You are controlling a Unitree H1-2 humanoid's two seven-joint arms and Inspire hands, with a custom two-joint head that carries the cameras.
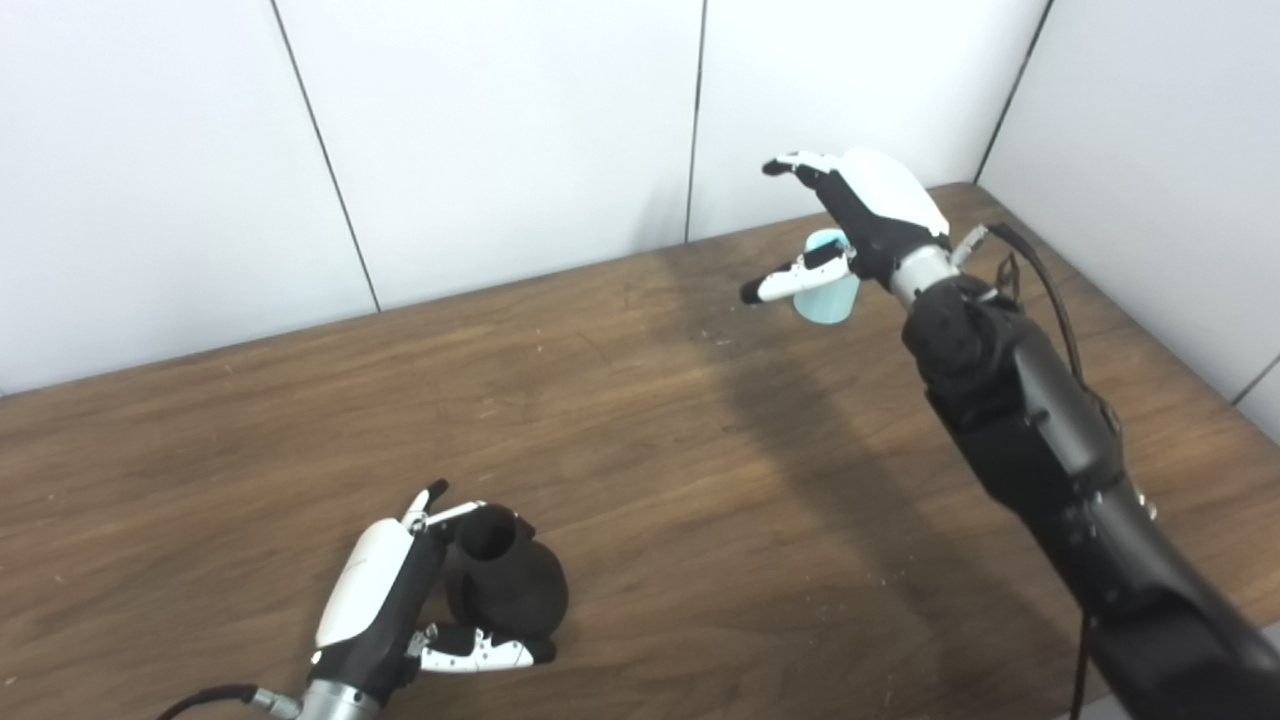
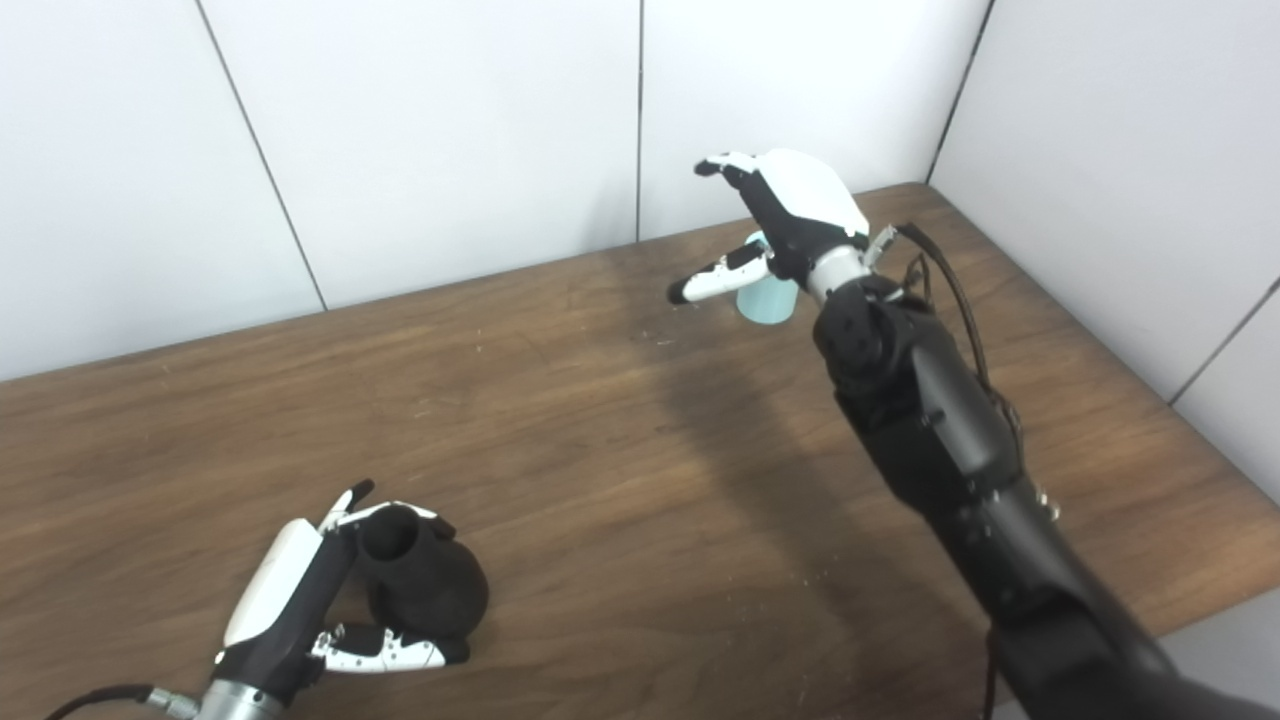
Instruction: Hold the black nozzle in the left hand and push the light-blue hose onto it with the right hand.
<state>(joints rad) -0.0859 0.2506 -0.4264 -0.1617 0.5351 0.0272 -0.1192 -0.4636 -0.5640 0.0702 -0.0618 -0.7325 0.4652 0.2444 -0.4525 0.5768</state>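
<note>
The black nozzle (image 1: 505,585), a rounded bulb with an open neck facing up, rests on the wooden table (image 1: 640,440) at the near left. My left hand (image 1: 385,590) cups it from the left, closed on it: the fingers (image 1: 432,497) curl past the neck and the thumb (image 1: 485,652) lies along the base in front. The light-blue hose (image 1: 828,300), a short tube, stands at the far right and is partly hidden by my right hand (image 1: 860,215). That hand hovers just above it, open, with fingers and thumb spread.
White wall panels (image 1: 500,130) close the table's far side and right side. The table's right edge (image 1: 1150,330) runs near the right arm, with a black cable along the forearm.
</note>
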